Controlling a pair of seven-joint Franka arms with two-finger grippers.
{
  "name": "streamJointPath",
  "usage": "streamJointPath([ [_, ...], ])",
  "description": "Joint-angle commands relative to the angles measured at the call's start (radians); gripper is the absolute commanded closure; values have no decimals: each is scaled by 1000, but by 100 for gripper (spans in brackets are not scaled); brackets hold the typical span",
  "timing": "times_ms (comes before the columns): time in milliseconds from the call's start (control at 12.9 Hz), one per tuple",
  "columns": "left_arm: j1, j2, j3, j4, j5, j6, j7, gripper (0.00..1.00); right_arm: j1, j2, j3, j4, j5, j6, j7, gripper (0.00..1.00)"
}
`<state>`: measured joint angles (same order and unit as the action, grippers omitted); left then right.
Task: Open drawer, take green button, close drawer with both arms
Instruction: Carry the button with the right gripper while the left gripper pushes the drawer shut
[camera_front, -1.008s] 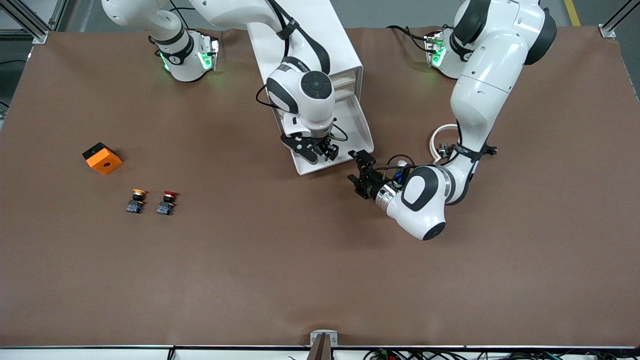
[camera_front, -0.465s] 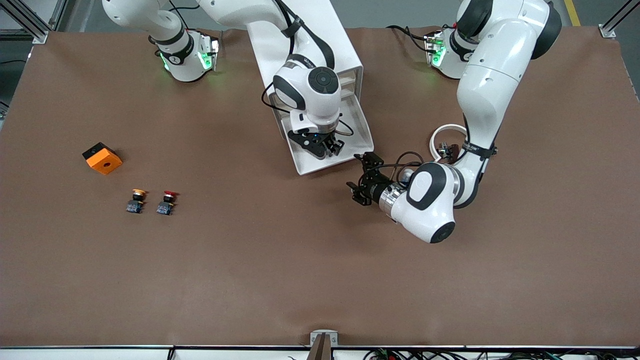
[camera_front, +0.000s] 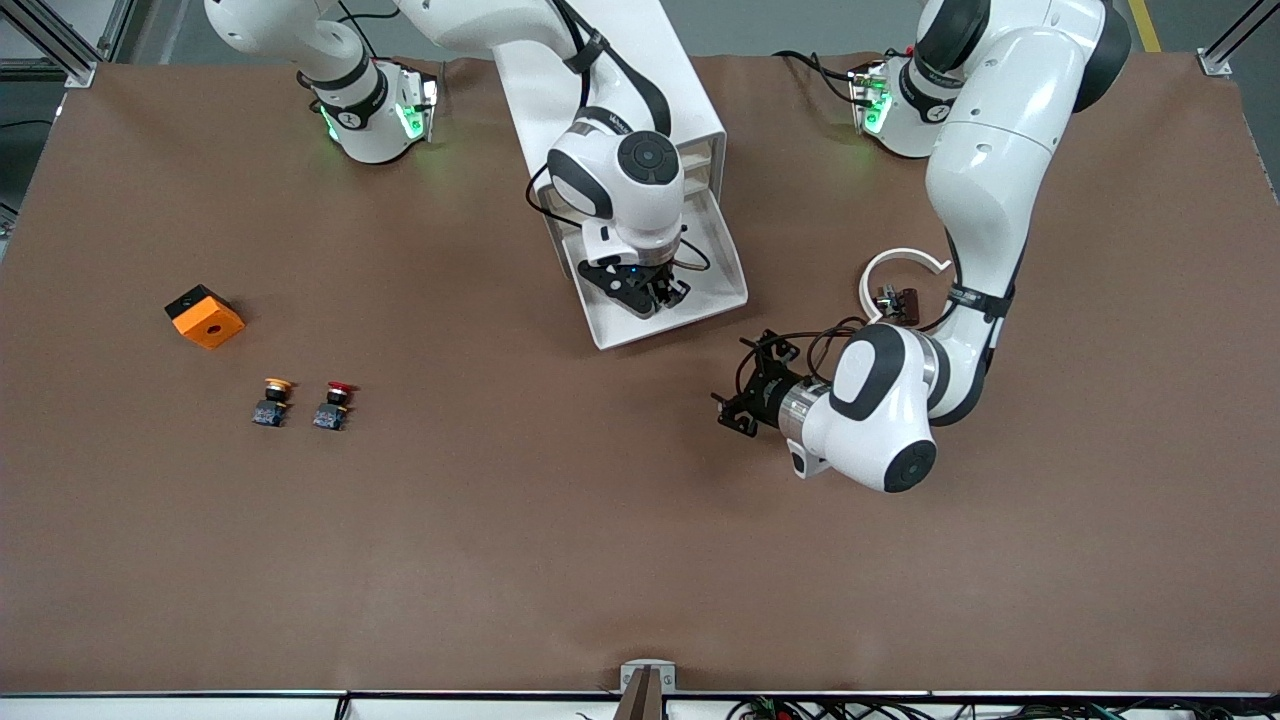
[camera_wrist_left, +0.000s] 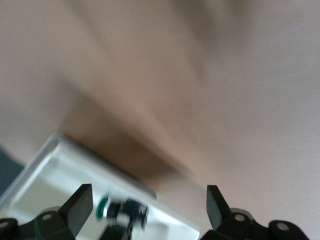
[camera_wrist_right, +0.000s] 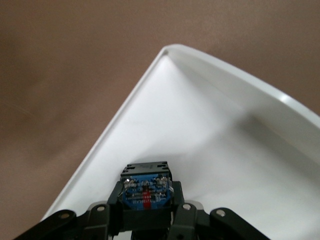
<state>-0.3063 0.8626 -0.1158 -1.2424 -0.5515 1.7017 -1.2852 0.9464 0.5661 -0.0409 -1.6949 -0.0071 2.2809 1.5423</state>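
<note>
Both arms (camera_front: 985, 180) are glossy white, built of rounded jointed segments with black bands at the joints. Each wrist carries a round black cap just above its gripper. Thin black cables loop along the links, strapped down with black bands. The bases glow green. The left gripper (camera_front: 742, 392) and the right gripper (camera_front: 655, 296) are black, with small silver screws showing on their finger mounts.

Button (camera_wrist_right: 146, 187) in right pincer (camera_wrist_right: 146, 212) over drawer (camera_wrist_right: 210, 135)
</note>
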Motion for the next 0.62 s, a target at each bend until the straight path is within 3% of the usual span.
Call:
streamJointPath([
  [0, -13, -37, 7, -9, 115, 73, 159, 0, -50, -6, 1, 72, -7, -79, -20, 100],
  [233, -17, -31, -2, -12, 275, 212, 314, 0, -153, -50, 3, 170, -2, -288, -239, 100],
  [543, -59, -22, -2, -19, 380, 410, 305, 0, -337, -135, 0, 103, -4, -339, -593, 100],
])
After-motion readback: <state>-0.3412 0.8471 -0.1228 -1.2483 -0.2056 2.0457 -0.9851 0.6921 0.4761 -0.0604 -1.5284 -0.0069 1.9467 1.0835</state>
